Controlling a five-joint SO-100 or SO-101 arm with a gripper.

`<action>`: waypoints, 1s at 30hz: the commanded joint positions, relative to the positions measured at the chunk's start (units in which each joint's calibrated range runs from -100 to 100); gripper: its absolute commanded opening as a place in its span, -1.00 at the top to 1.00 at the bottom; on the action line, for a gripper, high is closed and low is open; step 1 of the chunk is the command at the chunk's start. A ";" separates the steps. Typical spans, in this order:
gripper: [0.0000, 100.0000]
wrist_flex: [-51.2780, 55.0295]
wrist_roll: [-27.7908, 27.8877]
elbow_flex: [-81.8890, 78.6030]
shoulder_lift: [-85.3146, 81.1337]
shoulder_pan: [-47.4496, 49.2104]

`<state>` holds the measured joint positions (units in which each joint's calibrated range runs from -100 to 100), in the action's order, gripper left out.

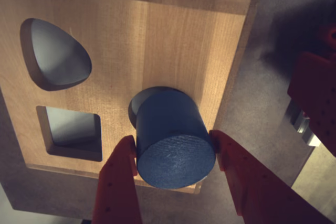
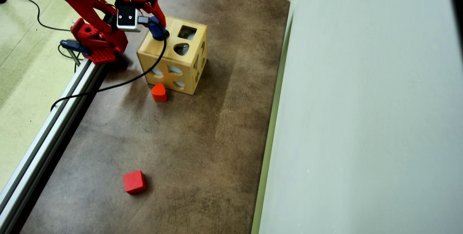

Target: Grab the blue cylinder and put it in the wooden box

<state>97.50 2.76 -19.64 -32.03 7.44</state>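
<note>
The wrist view shows the claw (image 1: 176, 153) at close range. Its two red fingers (image 1: 118, 182) clench the blue cylinder (image 1: 173, 137) from either side, each pressed against the curved wall near the flat end that faces the camera. The far end of the cylinder sits at a round hole in the top face of the wooden box (image 1: 157, 35); a dark crescent of the hole's rim shows just beyond the claw, on the view's left side of the cylinder. How far the cylinder has entered the hole cannot be told. Farther from the claw on the same face lie a square hole (image 1: 73, 129) and a rounded triangular hole (image 1: 55, 53).

The overhead view shows what the wrist view cannot: the whole table (image 2: 202, 147), the red arm (image 2: 90, 6) bent over the box, and the loose blocks. Here the claw (image 2: 158, 31) reaches over the box's top face (image 2: 159, 47), and only a small part of the cylinder (image 2: 156, 29) is visible between the fingers. A red-orange rounded block (image 2: 158, 92) stands below the claw in this view, just beside the box's side face. A red cube (image 2: 134, 182) lies well apart from the claw, toward the bottom of the view.

The cylinder is short, solid, uniformly blue, with a flat circular end of fine grainy texture.
</note>
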 commanded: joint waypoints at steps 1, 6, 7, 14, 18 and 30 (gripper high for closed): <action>0.65 -0.23 0.34 0.41 0.14 -0.23; 0.65 -0.31 0.34 1.03 1.67 -0.23; 0.65 -0.31 0.34 1.03 2.10 -0.31; 0.60 -0.31 0.34 1.21 2.52 -0.38; 0.37 -0.23 0.34 1.21 2.52 -0.38; 0.23 0.49 0.29 10.96 -1.13 -0.31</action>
<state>97.50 2.86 -16.39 -30.08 7.44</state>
